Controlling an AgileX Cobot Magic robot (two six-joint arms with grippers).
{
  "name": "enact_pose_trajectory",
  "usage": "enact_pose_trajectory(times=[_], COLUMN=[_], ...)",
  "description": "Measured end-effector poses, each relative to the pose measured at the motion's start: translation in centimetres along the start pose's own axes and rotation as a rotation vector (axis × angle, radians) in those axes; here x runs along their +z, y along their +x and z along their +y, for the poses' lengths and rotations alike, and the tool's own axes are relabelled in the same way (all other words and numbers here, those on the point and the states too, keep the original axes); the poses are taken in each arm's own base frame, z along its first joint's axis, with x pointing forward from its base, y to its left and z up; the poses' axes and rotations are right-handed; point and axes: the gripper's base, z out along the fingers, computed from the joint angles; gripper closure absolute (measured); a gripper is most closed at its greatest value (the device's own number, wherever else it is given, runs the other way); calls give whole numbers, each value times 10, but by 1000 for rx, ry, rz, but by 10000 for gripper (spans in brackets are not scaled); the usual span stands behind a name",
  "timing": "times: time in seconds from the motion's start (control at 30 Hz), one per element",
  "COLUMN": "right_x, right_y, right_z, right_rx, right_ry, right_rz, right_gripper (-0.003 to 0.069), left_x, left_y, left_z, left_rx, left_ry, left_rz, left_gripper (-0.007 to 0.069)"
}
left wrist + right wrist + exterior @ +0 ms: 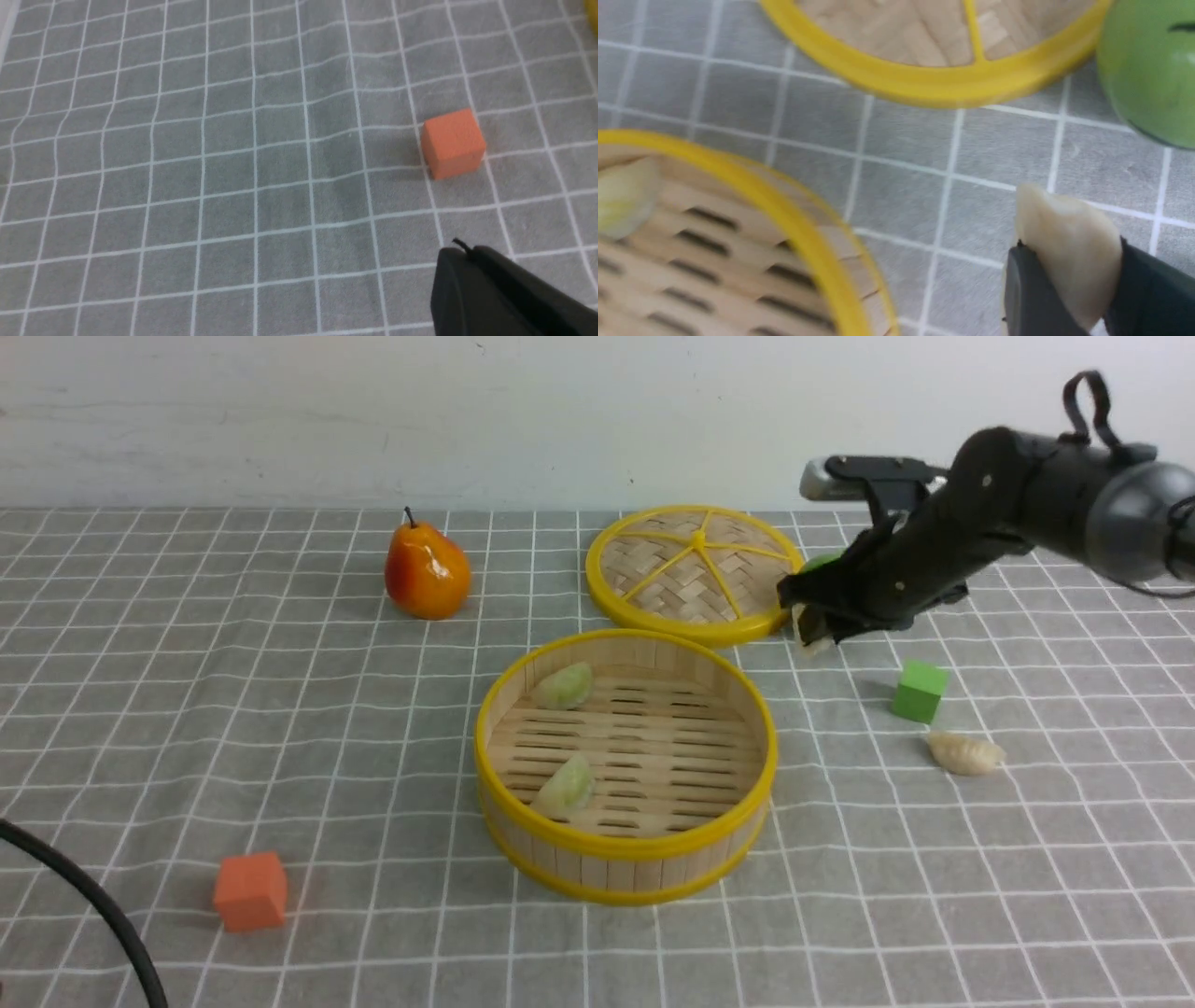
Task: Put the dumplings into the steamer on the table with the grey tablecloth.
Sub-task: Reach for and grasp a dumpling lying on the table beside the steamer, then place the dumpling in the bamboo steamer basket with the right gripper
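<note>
The steamer [616, 873] stands mid-table on the grey tablecloth [233, 709], with two pale green dumplings [563, 686] [565, 787] lying on its slatted floor. A cream-white dumpling [1064, 233] is pinched between the fingers of my right gripper [810, 627], which hangs above the cloth between the steamer's far right rim [784, 210] and the lid. Another cream dumpling [964, 752] lies on the cloth to the right of the steamer. My left gripper [460, 252] is shut and empty, high over bare cloth near the orange cube.
The flat woven lid [693, 571] lies behind the steamer. A round green fruit [1153, 70] sits by its right edge, partly behind my right arm. A green cube [919, 691], an orange cube [249, 891] and an orange pear [427, 571] also stand on the cloth.
</note>
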Motion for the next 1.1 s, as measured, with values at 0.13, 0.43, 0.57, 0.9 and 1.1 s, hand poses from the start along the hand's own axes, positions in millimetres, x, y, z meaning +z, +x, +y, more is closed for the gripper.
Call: enact_pose_trajectory(times=[0.13, 0.43, 0.57, 0.9, 1.1], right_x=[-20, 26, 52, 12, -56], right_y=[2, 38, 47, 29, 3], right_z=[37, 105, 98, 99, 55], right_rx=[-88, -319, -339, -367, -410], right_ry=[-94, -181, -142, -107, 42], right_rz=[57, 189, 202, 146, 113], right_gripper=[446, 446, 446, 195, 109], left_x=[7, 9, 9, 9, 9], left_y=[5, 4, 4, 4, 4], left_z=[-5, -9, -9, -9, -10], left_rx=[-3, -14, -19, -19, -26], left_ry=[33, 72, 76, 77, 82], left_rz=[-26, -65, -63, -64, -61], left_gripper=[638, 638, 638, 638, 638])
